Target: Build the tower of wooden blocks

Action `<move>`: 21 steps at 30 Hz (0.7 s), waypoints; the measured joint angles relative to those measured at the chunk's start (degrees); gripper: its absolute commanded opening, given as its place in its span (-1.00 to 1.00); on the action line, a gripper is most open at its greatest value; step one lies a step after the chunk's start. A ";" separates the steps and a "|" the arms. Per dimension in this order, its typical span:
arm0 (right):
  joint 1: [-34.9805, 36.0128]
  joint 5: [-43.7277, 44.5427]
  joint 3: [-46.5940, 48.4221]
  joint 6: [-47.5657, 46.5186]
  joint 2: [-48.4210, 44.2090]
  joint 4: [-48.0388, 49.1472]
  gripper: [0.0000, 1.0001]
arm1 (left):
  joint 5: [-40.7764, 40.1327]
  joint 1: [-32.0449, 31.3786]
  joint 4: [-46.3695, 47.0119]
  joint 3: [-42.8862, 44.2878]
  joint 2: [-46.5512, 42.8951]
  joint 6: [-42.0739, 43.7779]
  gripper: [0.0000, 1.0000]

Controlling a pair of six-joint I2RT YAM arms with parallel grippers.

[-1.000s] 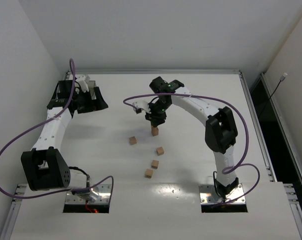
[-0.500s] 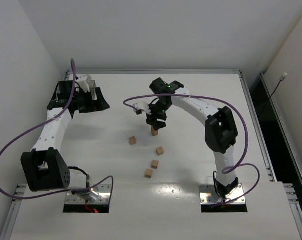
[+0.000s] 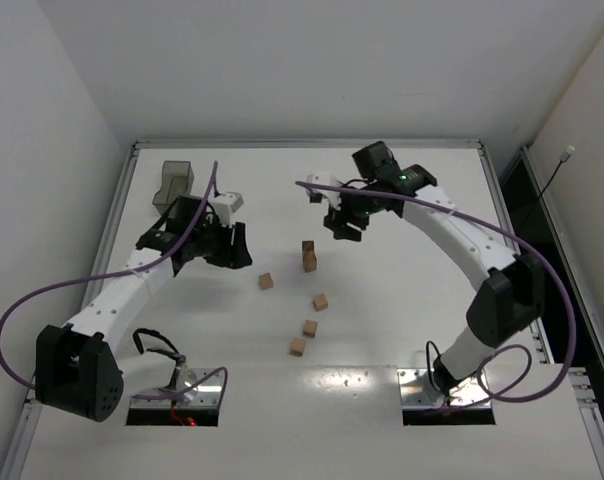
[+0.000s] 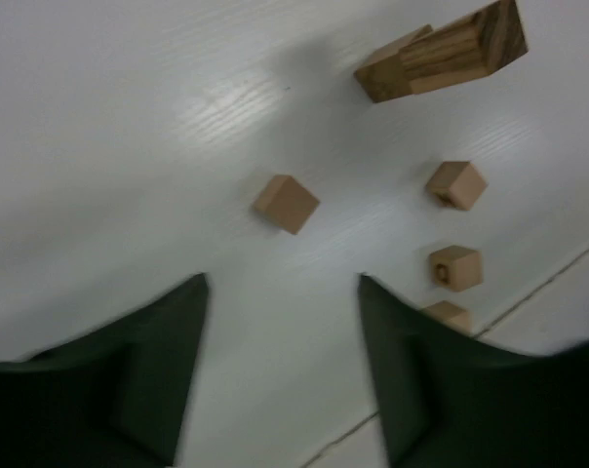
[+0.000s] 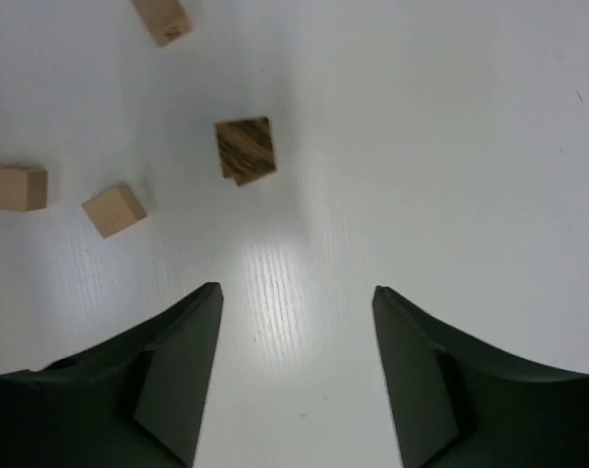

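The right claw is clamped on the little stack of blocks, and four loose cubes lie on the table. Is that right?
Not quite. The right gripper is open and empty, apart from the tower, as the right wrist view shows. The four loose wood blocks do lie on the table.

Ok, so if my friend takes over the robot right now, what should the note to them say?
Left gripper: open and empty, hovering over the table to the left of the tower.
Right gripper: open and empty, hovering beyond the tower on its right.
Tower: stands mid-table, looks two blocks high, with nothing touching it.
Four loose wood blocks lie apart on the table, nearer the arm bases.
Done: the bottom of the tower.
Left: pick up the four loose ones and stack them on top, one at a time.
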 measured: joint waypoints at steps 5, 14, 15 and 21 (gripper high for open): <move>-5.97 0.79 -8.07 8.26 -5.75 5.97 -0.33 | -3.85 -8.20 1.64 -0.31 2.27 -5.20 -1.00; -11.78 -1.51 -16.20 20.81 -4.83 11.50 -0.37 | -7.54 -14.91 4.83 2.80 15.91 -16.70 -1.00; -12.59 -1.70 -16.50 21.92 -4.83 12.20 -0.34 | -7.89 -15.21 5.11 3.17 16.81 -17.75 -0.97; -15.96 -2.34 -19.12 28.15 -5.81 17.38 -0.18 | -8.28 -16.48 7.23 6.12 21.64 -23.37 -0.64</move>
